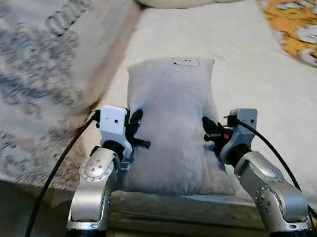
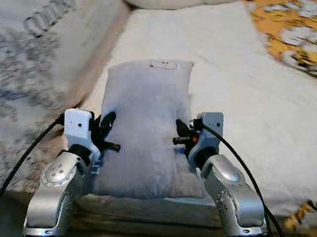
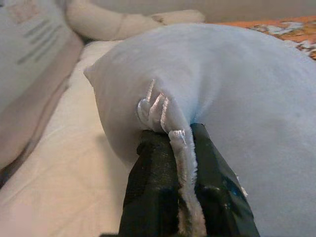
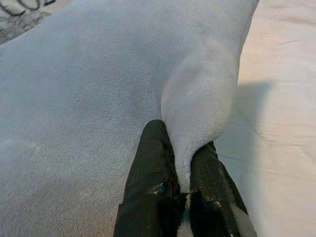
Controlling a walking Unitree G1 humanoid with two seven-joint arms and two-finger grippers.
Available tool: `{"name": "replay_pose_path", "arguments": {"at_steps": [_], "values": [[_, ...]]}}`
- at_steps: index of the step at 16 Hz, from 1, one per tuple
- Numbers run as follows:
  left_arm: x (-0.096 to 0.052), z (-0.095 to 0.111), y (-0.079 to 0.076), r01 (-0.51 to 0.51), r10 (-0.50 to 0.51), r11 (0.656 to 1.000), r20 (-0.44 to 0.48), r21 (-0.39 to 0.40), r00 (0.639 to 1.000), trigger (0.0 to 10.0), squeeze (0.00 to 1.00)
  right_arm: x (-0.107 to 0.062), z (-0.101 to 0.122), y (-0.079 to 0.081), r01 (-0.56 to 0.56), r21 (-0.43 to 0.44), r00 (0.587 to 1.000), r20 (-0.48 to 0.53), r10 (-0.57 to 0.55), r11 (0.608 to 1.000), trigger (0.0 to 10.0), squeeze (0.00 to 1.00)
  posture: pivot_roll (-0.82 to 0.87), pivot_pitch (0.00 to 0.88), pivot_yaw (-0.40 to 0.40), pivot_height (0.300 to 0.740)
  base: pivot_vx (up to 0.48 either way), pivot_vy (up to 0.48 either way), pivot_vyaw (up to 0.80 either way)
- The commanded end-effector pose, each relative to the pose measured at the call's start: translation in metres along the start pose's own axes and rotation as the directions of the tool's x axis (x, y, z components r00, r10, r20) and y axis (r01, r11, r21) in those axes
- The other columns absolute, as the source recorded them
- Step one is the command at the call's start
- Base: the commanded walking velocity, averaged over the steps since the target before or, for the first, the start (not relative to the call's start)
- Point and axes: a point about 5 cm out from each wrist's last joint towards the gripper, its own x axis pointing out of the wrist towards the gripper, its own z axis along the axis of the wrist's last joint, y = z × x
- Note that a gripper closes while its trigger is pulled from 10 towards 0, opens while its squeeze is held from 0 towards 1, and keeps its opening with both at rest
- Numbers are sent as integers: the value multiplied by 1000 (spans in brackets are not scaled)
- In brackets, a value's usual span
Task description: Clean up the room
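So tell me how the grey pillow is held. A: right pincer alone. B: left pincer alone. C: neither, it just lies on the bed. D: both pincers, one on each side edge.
D: the left pincer and the right pincer each pinch a fold of the grey pillow.

You get soft, even indoor light over the bed [image 1: 242, 44], bright enough to wash out its far pale end. The head views are slightly soft, with smearing toward the left edge. The pillow [image 4: 98, 74] casts a faint shadow on the sheet. Close up, the black fingers [image 3: 153, 197] blur.
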Motion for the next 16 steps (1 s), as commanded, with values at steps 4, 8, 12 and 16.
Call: {"name": "replay_pose_path", "arguments": {"at_steps": [4,8,12,16], "values": [[4,10,8,-27,26,999,47,28,999,10000,0,-7,8,-10,71,-6,995,64,-70,997,10000,0,-8,0,58,740,0,346,-788],[5,9,8,-25,23,999,48,35,999,10000,0,-5,9,-8,67,-15,995,72,-65,998,10000,0,-2,0,53,740,0,412,0],[6,9,10,-50,48,998,43,42,998,10000,0,-3,9,-8,68,-19,995,72,-67,997,10000,0,-3,0,52,740,0,203,0],[8,11,9,-35,32,999,63,32,997,10000,0,-2,9,-8,72,-20,995,71,-70,997,10000,0,-2,0,49,740,0,0,0]]}}
